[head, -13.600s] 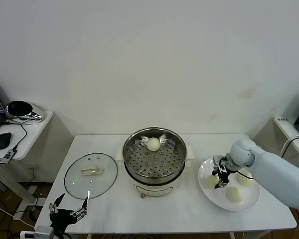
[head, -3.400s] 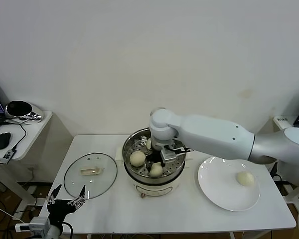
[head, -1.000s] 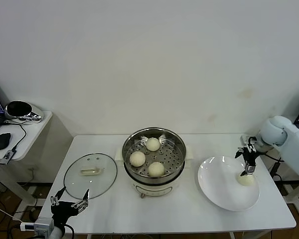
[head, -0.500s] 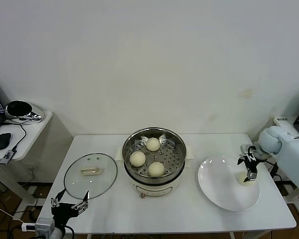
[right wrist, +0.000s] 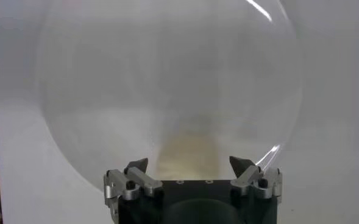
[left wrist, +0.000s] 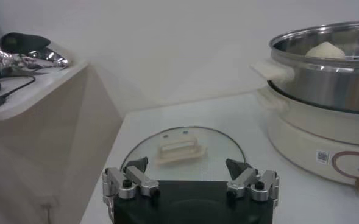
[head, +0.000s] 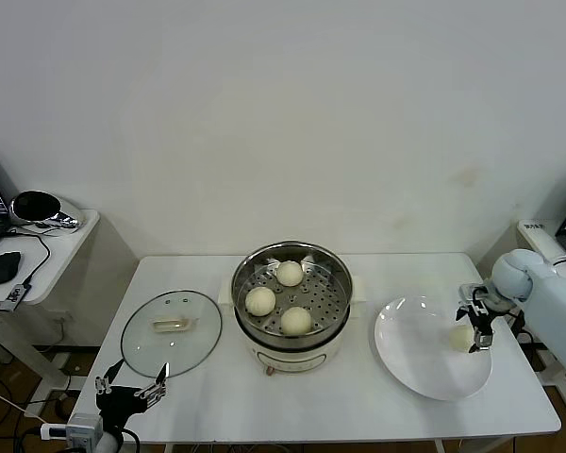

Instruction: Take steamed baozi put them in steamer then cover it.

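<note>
Three cream-white baozi (head: 281, 298) lie on the perforated tray of the steel steamer (head: 338, 274) at the table's centre. The last baozi (head: 461, 335) lies on the right part of the white plate (head: 415, 351). My right gripper (head: 477, 328) is open and down around this baozi, which shows between its fingers in the right wrist view (right wrist: 188, 157). The glass cover (head: 171, 331) lies flat on the table left of the steamer. My left gripper (head: 130, 389) is open and empty at the front left, before the cover (left wrist: 178, 151).
A side table (head: 47, 255) with a dark bowl, a mouse and cables stands at the far left. The steamer's cream base (left wrist: 313, 143) stands close beside the cover in the left wrist view.
My right gripper has moved across to the last baozi on the plate and opened wider. The left arm has stayed put.
</note>
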`<act>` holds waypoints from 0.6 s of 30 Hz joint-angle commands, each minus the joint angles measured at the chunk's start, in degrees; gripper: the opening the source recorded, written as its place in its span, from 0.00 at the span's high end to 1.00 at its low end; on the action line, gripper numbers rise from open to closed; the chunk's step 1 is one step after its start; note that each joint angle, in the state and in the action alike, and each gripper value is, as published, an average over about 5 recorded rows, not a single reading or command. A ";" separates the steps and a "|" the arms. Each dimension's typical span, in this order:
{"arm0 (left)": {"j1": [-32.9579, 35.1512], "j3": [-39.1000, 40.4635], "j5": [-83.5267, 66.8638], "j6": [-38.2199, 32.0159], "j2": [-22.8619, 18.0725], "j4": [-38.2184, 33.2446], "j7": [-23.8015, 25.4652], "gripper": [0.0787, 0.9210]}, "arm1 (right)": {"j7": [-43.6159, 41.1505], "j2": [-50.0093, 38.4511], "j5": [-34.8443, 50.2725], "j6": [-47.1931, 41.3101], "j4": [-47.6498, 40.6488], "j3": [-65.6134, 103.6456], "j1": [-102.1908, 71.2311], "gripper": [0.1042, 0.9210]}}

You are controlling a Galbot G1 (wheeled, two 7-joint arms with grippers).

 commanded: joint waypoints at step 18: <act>0.21 0.02 0.04 -0.10 -0.02 0.80 -0.18 0.12 | 2.09 1.15 -2.09 0.76 -2.01 0.50 -0.90 0.12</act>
